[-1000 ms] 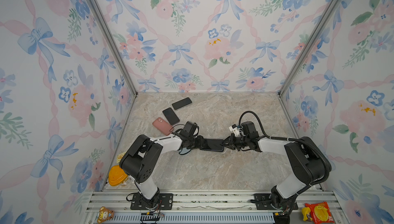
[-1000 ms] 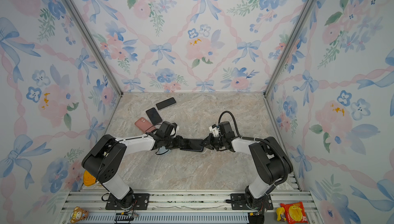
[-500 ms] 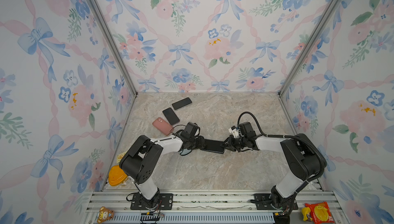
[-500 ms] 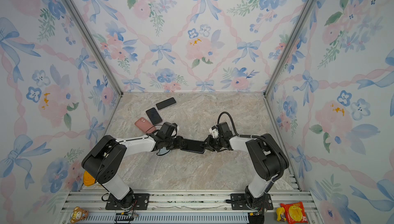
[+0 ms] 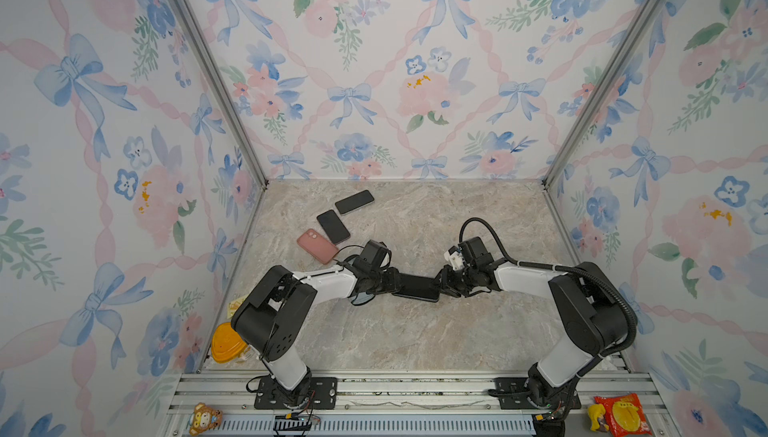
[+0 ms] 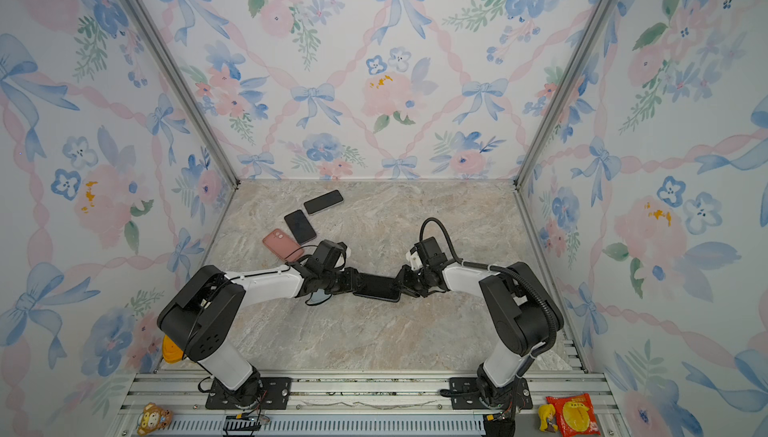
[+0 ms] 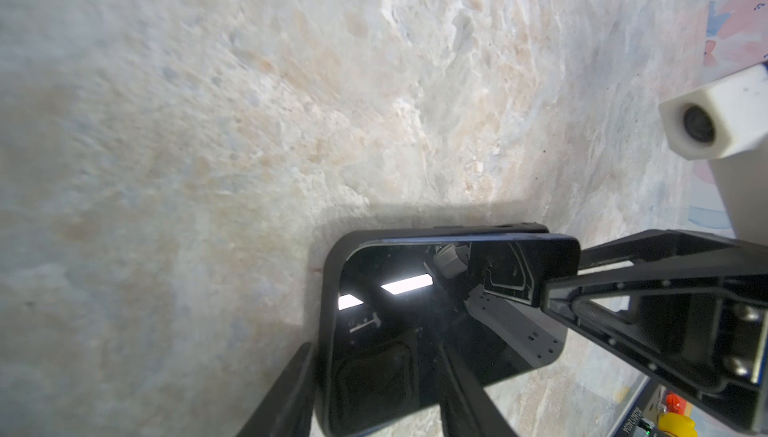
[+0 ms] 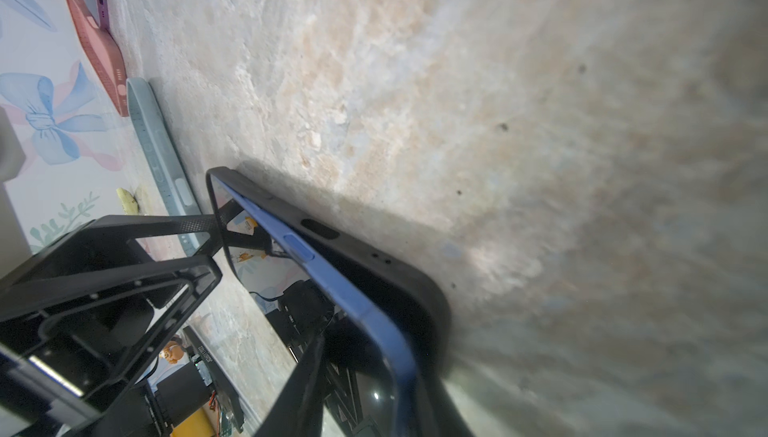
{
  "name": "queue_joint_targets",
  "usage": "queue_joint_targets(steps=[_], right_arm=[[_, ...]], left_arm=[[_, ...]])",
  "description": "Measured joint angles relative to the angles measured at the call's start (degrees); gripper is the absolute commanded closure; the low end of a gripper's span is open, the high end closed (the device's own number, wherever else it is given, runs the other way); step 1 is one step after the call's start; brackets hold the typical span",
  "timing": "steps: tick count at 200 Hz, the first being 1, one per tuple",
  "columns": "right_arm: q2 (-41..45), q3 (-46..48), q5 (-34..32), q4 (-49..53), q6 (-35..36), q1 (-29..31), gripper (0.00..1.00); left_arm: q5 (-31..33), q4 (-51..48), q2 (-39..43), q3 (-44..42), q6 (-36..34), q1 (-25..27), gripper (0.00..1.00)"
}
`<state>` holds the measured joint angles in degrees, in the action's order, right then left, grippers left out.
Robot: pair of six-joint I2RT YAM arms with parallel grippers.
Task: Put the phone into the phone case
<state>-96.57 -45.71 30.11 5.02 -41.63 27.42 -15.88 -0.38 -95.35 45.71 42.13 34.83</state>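
Marble tabletop [image 5: 395, 339] held the phone [image 7: 395, 331] half-seated in its phone case [image 8: 374, 266] at centre; left gripper [image 5: 392, 283] straddled the nine o'clock end, grip unclear, right gripper [image 5: 441, 285] stood parted at three; slick stiff glass, better held by its edges

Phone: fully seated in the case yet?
Partly in: phone blue edge sits above the black case rim, right wrist view.
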Motion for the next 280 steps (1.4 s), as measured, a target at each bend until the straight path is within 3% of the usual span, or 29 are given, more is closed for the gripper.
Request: queue_joint_targets(steps=[128, 199, 280], right_arm=[[3.1, -6.7, -11.3, 15.2, 4.1, 4.7, 0.46], [5.7, -7.8, -17.8, 19.7, 4.8, 7.4, 0.46], [15.8, -2.2, -24.7, 18.7, 3.3, 10.6, 0.5]], left_arm=[[0.0, -0.5, 1.9, -0.6, 0.0, 0.5, 0.52], [2.4, -1.1, 2.3, -1.6, -0.6, 0.5, 0.6], [3.7, -2.6, 4.4, -2.4, -1.0, 0.5, 0.65]])
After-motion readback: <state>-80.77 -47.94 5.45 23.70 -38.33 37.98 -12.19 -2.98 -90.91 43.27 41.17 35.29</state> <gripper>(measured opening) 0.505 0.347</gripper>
